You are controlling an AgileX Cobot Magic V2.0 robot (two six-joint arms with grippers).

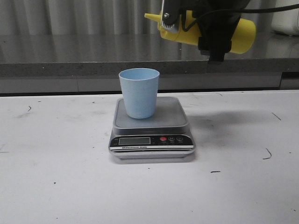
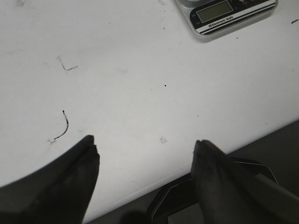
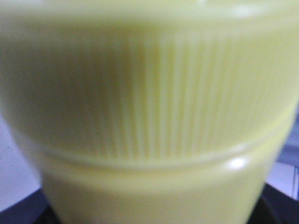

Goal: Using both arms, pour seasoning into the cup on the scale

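White tabletop (image 1: 56,186) carries the scale (image 1: 152,140) with the cup (image 1: 139,92) standing on it; the right end effector (image 1: 212,32) grips the seasoning (image 1: 238,35) tipped aloft, pouring not yet begun, while the left end effector (image 2: 145,158) hangs released.

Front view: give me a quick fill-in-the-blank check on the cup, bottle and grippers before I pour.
1. The cup stands on the ____.
2. The right gripper holds the seasoning bottle tipped nearly ____.
3. The left gripper is ____ and holds nothing.
4. The bottle's nozzle points toward the robot's ____ side.

Missing words: scale; horizontal; open; left
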